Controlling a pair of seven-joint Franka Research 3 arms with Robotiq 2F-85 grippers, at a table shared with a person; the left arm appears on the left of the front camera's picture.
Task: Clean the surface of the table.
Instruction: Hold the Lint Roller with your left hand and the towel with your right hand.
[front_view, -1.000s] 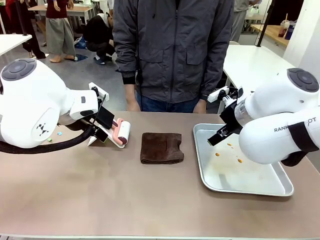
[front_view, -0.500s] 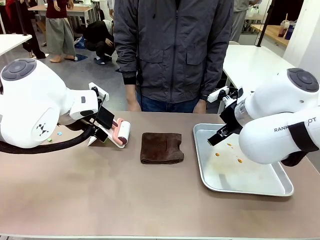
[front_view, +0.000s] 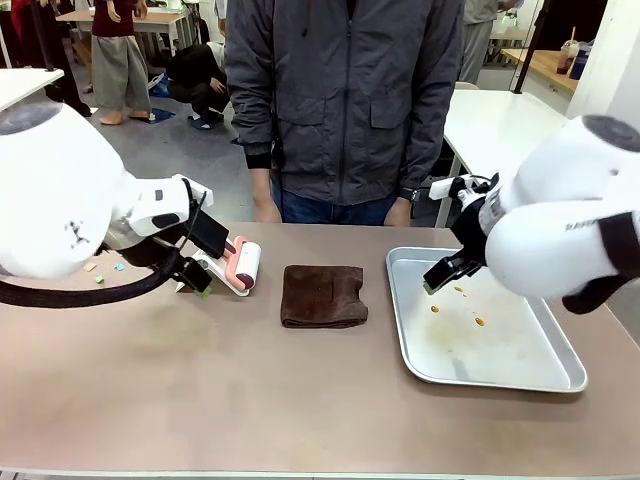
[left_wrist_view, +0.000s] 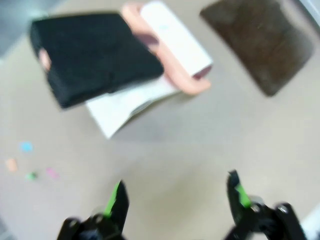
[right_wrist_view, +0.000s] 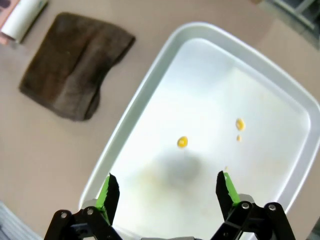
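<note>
The left arm (front_view: 60, 200) moved level toward the roller (front_view: 245, 268) left of the brown cloth (front_view: 323, 295), both arms' jaws stayed apart and empty, and the table (front_view: 250, 400) was not wiped yet.

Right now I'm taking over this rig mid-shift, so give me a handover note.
Left gripper: open, empty, above the table beside the lint roller.
Right gripper: open, empty, over the metal tray.
Folded brown cloth lies mid-table, between them.
Coloured scraps lie at the table's left end; orange spots in the tray.
Done: nothing visible.
Left: pick up a tool, clear scraps, wipe the table.
</note>
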